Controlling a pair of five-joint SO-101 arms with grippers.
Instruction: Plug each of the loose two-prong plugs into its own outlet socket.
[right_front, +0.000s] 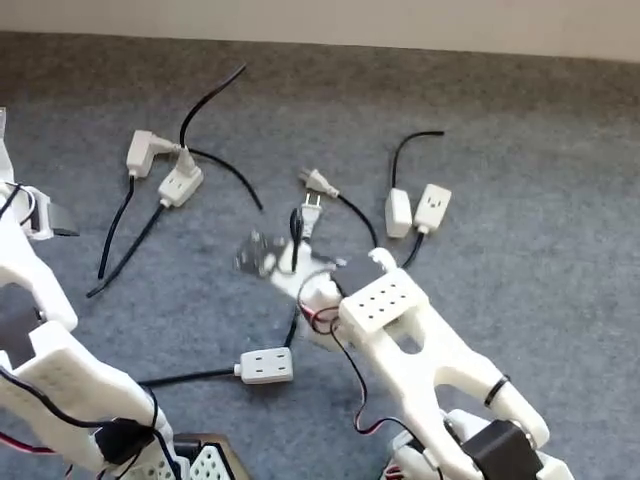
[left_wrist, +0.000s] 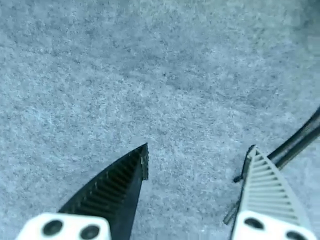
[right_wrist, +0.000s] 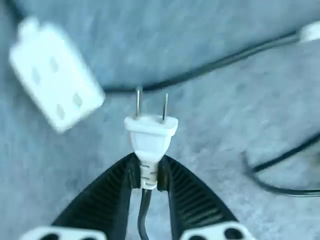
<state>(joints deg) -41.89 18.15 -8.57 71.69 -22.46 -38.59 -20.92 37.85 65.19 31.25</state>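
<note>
My right gripper is shut on the neck of a white two-prong plug, whose prongs point away from the fingers. In the high view this gripper sits mid-carpet with the held plug just beyond it. A white outlet block lies on the carpet ahead of the plug and to one side. A second loose plug lies a little farther back. Another outlet block rests beside the right arm. My left gripper is open over bare carpet, holding nothing.
At the back left lie an outlet block and a white angled plug with black cords. Two white blocks sit side by side at the right. A black cord runs beside the left gripper. Grey carpet covers the table.
</note>
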